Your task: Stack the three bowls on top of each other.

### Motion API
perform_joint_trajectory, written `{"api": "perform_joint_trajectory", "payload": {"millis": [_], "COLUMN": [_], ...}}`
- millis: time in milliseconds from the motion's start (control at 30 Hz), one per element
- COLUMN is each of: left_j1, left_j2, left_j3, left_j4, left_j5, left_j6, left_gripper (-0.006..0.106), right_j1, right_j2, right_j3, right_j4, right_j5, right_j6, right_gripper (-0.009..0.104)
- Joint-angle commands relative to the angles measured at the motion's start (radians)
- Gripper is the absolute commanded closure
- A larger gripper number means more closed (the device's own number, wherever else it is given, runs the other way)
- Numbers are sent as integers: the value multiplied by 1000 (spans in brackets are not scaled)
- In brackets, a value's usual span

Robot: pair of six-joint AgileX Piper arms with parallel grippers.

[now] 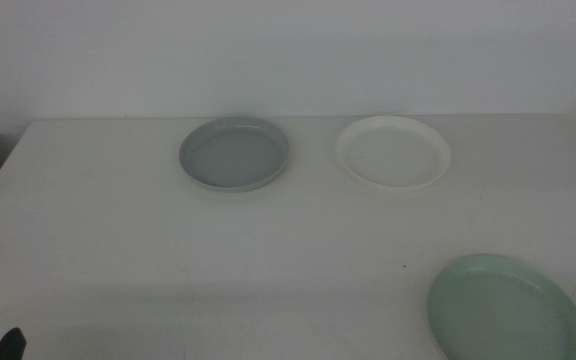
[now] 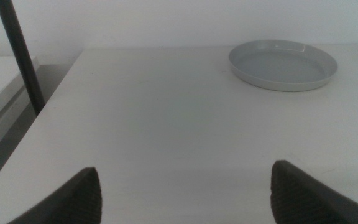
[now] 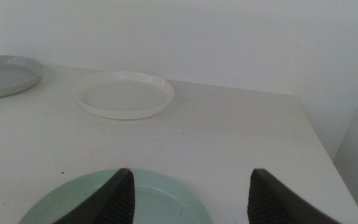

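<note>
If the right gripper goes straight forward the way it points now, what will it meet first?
Probably the mint green bowl, which lies just under and ahead of the open right gripper. If it passes above that rim, the white bowl is next in line, though depth is unclear.

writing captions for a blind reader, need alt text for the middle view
Three shallow bowls lie apart, unstacked, on a white table: a grey bowl and a white bowl side by side at the far edge, a mint bowl at the near right corner. Only a dark tip of the left gripper shows at the bottom left edge.

Mint bowl [image 1: 508,310] partly cut off below
</note>
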State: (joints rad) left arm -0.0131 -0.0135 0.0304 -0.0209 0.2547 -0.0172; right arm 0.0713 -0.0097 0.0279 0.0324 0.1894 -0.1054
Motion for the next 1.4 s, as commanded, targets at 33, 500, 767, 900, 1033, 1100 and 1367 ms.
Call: {"api": "perform_joint_trajectory", "payload": {"millis": [33, 500, 767, 900, 1033, 1100, 1367], "left_j1": [-1, -1, -1, -1, -1, -1, -1], "left_j2": [-13, -13, -13, -13, -13, -13, -13], "left_j3": [-4, -4, -4, -4, -4, -4, -4], "left_j4": [-3, -3, -3, -3, -3, -3, -3], "left_j5": [-80, -80, -80, -80, -80, -80, -80], "left_j6": [-10, -10, -10, -10, -10, -10, -10], "left_gripper": [-4, -4, -4, -4, -4, -4, -4], "right_j1": [-7, -7, -7, -7, -7, -7, -7], "right_j2": [-27, 118, 397, 522, 656, 720, 907], "right_j3": [-6, -263, -554, -688, -811, -863, -915], "right_j4": [-19, -32, -45, -24, 1, 5, 15], "right_j5": [-78, 236, 356, 487, 638, 716, 800], "right_j6": [-4, -4, -4, 86, 200, 200, 189], "right_gripper": [48, 48, 48, 48, 48, 48, 48]}}
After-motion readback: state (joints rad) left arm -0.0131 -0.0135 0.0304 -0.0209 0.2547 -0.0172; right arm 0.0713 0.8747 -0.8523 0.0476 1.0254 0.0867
